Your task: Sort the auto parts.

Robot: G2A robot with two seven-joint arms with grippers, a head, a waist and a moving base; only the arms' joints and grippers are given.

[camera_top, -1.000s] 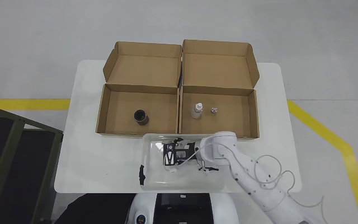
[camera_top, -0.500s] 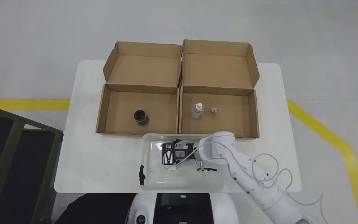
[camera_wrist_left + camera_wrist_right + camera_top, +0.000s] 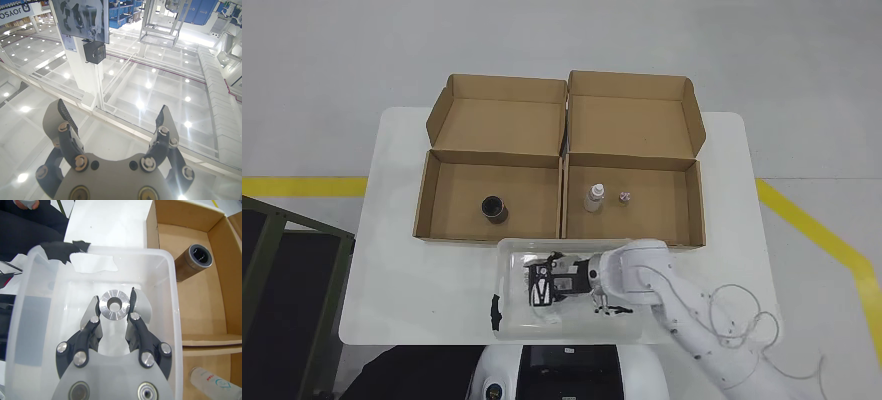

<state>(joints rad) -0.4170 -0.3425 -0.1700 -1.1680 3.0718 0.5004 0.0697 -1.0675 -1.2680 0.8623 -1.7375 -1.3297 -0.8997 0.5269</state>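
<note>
Our right gripper (image 3: 114,294) is above the clear plastic bin (image 3: 171,291). Its two fingers are partly closed and press on both sides of a shiny metal ring (image 3: 121,311). The ring sits right between the fingertips, over the bin. Just past the bin are two brown boxes. One box (image 3: 452,215) has a dark tube (image 3: 192,260) in it. The other box (image 3: 662,210) has a small bottle (image 3: 208,381). Our left gripper (image 3: 112,105) is wide open, holds nothing, and points up at the ceiling.

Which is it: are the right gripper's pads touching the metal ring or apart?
Touching. Right wrist view: both pads of the right gripper press the metal ring on opposite sides, no gap.
</note>
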